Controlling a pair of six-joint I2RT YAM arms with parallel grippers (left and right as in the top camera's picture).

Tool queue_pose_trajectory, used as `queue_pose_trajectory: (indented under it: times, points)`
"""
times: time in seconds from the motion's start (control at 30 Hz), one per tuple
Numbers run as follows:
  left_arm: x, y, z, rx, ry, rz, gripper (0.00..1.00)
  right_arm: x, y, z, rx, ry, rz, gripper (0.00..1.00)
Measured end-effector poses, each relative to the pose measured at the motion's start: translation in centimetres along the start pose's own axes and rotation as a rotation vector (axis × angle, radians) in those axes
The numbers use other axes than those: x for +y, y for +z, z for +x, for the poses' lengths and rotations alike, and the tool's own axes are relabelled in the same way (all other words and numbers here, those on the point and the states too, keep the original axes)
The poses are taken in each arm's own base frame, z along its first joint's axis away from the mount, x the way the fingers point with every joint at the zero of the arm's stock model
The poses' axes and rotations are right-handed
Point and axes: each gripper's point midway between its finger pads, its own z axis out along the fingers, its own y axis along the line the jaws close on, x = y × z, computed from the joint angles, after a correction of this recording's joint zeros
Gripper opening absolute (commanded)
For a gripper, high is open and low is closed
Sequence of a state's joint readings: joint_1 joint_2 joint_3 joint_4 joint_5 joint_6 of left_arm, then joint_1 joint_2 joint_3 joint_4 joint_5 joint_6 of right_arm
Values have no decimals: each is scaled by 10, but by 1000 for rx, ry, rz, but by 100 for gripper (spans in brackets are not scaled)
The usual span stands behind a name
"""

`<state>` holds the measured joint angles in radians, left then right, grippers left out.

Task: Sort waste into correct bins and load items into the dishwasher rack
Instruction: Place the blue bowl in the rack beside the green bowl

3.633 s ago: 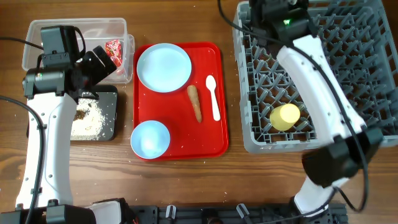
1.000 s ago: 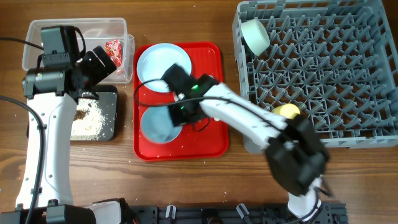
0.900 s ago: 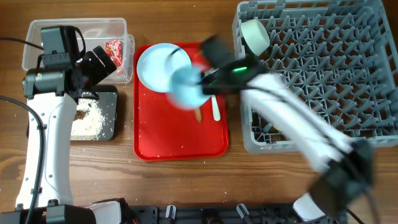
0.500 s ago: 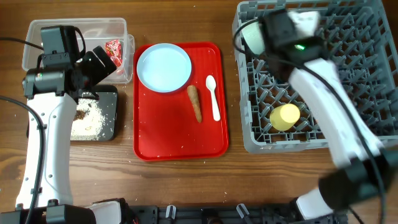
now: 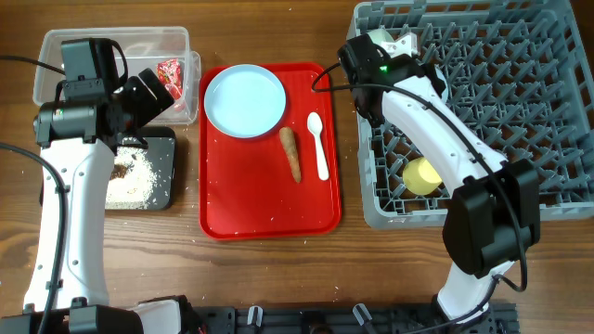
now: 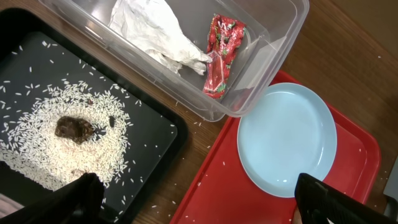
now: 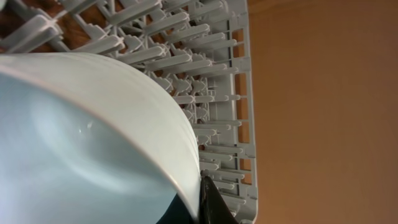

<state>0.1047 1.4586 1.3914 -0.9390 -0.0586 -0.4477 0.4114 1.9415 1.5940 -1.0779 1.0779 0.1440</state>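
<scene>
My right gripper [image 5: 388,51] is at the far-left corner of the grey dishwasher rack [image 5: 520,111], shut on the rim of the light-blue bowl [image 7: 81,143], which fills the right wrist view; one finger [image 7: 208,200] shows on each side of the rim. The pale-green bowl [image 5: 375,41] stands beside it in the rack, and the yellow cup [image 5: 422,174] lies near the front-left. The pale-blue plate [image 5: 245,99], white spoon [image 5: 317,144] and brown stick scrap [image 5: 290,153] lie on the red tray [image 5: 269,209]. My left gripper [image 6: 199,199] is open and empty.
The clear tub [image 6: 273,68] holds the white napkin [image 6: 155,31] and the red-and-white wrapper [image 6: 221,56]. The black tray [image 6: 155,130] holds rice crumbs [image 6: 37,155] and a brown lump [image 6: 74,129]. Loose grains lie on the wood between the trays.
My right arm lifted the light-blue bowl off the red tray and carried it to the rack's far-left corner. The left arm has not moved.
</scene>
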Motion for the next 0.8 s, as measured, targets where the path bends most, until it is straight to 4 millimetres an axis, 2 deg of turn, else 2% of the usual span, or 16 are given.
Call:
queue_pose_trajectory:
  times: [0.13,0.2,0.27,0.33,0.4,0.43,0.53,0.63,0.7,0.77,0.8]
  points:
    - [0,0,0,0,0,0,100,13,-11,-1,-16,-31,-39,5]
    - [0,0,0,0,0,0,100,18,-16,1,-20,-55,-44,17]
    - [0,0,0,0,0,0,100,27,-25,6,-16,-118,-78,24]
    - [0,0,0,0,0,0,100,44,-39,16,-9,-215,-149,44]
    - [0,0,0,0,0,0,100,69,-50,21,-3,-256,-276,56]
    - [0,0,0,0,0,0,100,83,-56,23,-2,-257,-350,58]
    - [0,0,0,0,0,0,100,108,-67,29,16,-277,-475,65]
    - [0,0,0,0,0,0,100,108,-65,30,35,-247,-490,71]
    - [0,0,0,0,0,0,100,105,-68,24,31,-213,-503,79]
    - [0,0,0,0,0,0,100,103,-76,13,7,-177,-534,100]
    - [0,0,0,0,0,0,100,98,-86,1,-21,-135,-558,100]
